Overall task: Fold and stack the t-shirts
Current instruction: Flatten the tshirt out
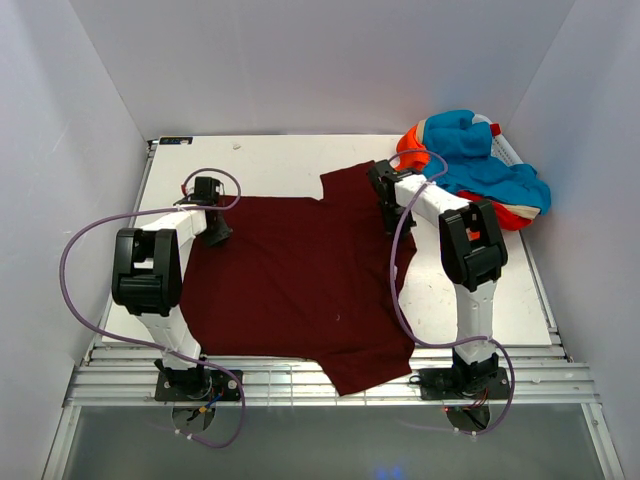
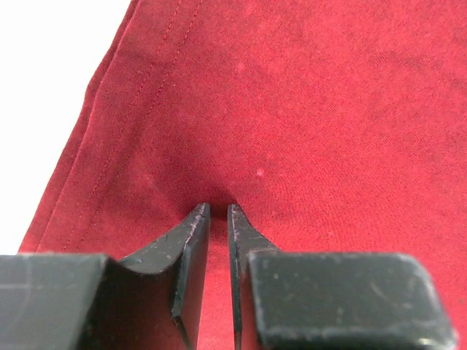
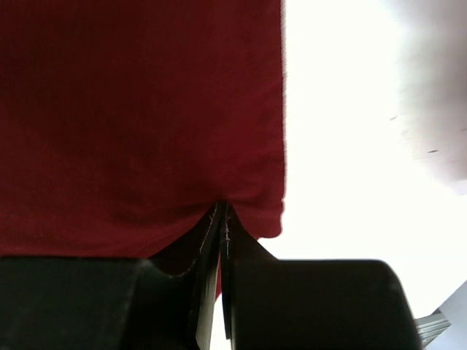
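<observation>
Top view, shirt: the maroon shirt lies flat across the middle of the counter, long axis left to right, one sleeve at upper right and the other at lower right.
Top view, pile: the orange-red and turquoise pile sits bunched at upper right, apart from the maroon cloth.
Top view, left hand: the left hand is at the shirt's upper-left corner.
Top view, right hand: the right hand is on the right edge below the upper sleeve.
Top view, key relation: both hands sit on the shirt's upper part, one near each end, and the rest of the cloth lies below them in frame. The likely fold therefore carries that part down over the body.
Left wrist, hand: the left hand has its jaws narrow and its tips in the shirt. Puckers run to the tips, so it seems to nip a fold, though how much cloth is unclear.
Left wrist, cloth: a stitched hem runs up the left, with bare counter beyond it at upper left.
Right wrist, hand: the right hand is clamped on the shirt close to its corner.
Right wrist, cloth: the shirt fills the upper left of the frame and the counter fills the right.
</observation>
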